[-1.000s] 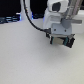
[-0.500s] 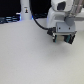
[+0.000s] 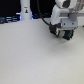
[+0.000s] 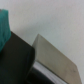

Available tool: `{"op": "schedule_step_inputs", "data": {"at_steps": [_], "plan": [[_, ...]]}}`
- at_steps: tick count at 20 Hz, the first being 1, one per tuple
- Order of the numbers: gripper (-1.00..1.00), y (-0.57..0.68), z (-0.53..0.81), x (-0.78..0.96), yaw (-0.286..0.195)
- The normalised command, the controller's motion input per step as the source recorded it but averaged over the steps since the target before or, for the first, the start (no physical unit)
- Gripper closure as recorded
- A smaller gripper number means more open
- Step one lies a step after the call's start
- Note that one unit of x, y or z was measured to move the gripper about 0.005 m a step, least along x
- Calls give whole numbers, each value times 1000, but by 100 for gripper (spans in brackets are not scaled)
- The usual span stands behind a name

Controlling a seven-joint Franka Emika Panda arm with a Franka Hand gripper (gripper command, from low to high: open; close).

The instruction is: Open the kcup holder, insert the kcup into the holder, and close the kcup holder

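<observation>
My gripper [image 3: 65, 35] hangs low over the white table at the exterior view's upper right, under the white arm [image 3: 62, 12]. Its teal-green fingers are blurred, with dark parts between them, so I cannot tell whether they are open or shut. In the wrist view a black boxy surface [image 4: 17, 62] with a pale grey panel [image 4: 55, 55] fills the lower left and bottom of the frame close up; it looks like the kcup holder. A teal-green shape [image 4: 4, 22] sits at that picture's edge; it is one of my fingertips.
The white table [image 3: 30, 55] stretches across the exterior view. A white bottle-like object [image 3: 25, 11] stands at the back against a dark background, with a black cable [image 3: 47, 22] trailing from the arm.
The gripper has drifted slightly toward the exterior view's right and a little up. Nothing else has visibly moved.
</observation>
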Motion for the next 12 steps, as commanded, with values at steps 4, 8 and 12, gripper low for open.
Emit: {"op": "schedule_step_inputs", "data": {"at_steps": [4, 8, 12], "plan": [[-100, 411, -19, -716, 94], [-100, 421, -19, -699, 91], [-100, 478, -3, -653, 81]]}}
